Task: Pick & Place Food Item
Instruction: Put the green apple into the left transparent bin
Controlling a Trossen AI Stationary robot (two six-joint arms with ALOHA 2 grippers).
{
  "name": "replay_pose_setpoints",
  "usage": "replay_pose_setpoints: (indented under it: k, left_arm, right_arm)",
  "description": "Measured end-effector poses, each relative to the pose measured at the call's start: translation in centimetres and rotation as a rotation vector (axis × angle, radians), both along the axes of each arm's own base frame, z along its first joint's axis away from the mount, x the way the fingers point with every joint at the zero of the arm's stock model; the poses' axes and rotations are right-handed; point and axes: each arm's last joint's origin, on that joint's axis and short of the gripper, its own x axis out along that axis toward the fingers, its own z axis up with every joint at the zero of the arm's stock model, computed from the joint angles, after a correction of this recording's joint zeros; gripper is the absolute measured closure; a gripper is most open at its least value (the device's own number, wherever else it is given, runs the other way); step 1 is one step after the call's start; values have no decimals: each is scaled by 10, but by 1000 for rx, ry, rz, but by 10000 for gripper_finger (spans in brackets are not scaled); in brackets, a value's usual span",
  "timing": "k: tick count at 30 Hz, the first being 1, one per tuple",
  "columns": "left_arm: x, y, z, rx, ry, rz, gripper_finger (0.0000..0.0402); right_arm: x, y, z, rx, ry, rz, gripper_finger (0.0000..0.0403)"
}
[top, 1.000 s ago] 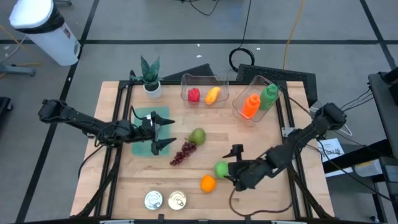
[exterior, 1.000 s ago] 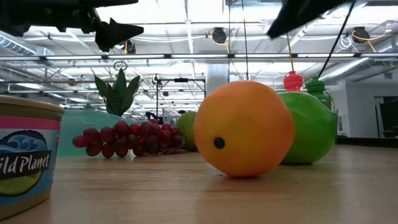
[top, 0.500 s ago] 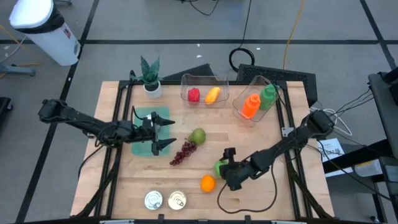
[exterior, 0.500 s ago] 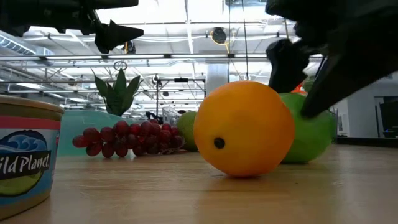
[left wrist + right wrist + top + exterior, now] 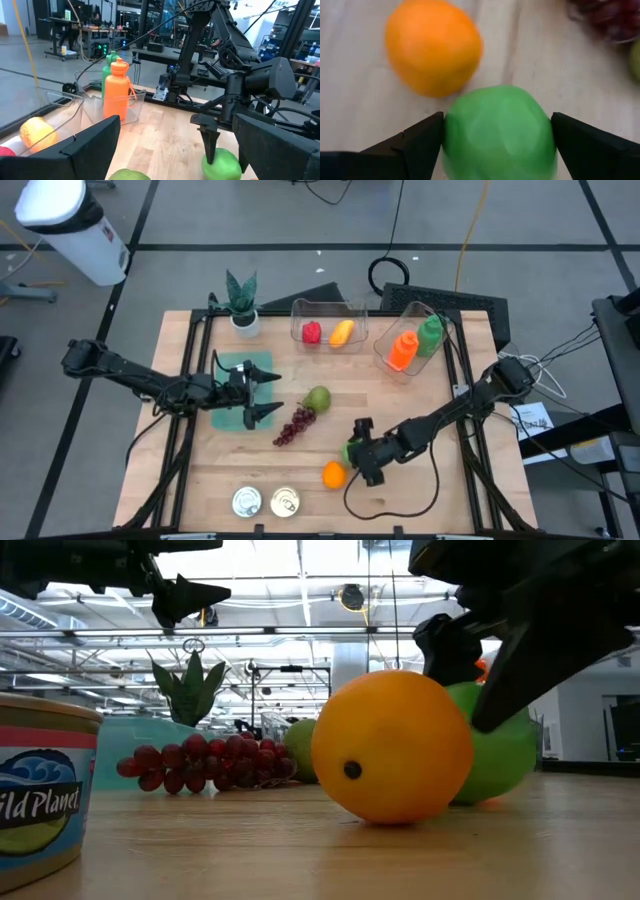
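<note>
We judge the task early: the right gripper (image 5: 358, 451) straddles the green fruit (image 5: 498, 131) with fingers wide on either side, not clamped. The fruit sits on the table (image 5: 440, 490), near-centre, just beside the orange (image 5: 333, 474). Lifting and placing remain. The left gripper (image 5: 262, 392) waits wide open at left.

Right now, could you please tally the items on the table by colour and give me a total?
Green: 4 (apple, pear, bottle, plant)
Orange: 2 (orange, bottle)
Red: 1 (pepper)
Yellow: 1 (lemon)
Purple: 1 (grapes)
Silver: 2 (cans)
Total: 11
</note>
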Motion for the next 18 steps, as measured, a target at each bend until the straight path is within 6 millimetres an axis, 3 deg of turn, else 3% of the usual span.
replay_pose_setpoints:
  k: [5, 18]
  left_arm:
    - [0, 0, 0, -18, -2, -2, 5]
    - [0, 0, 0, -20, -2, -3, 5]
  right_arm:
    - [-3, -3, -5, 36, 44, -15, 80]
    - [-10, -8, -20, -54, 21, -6, 22]
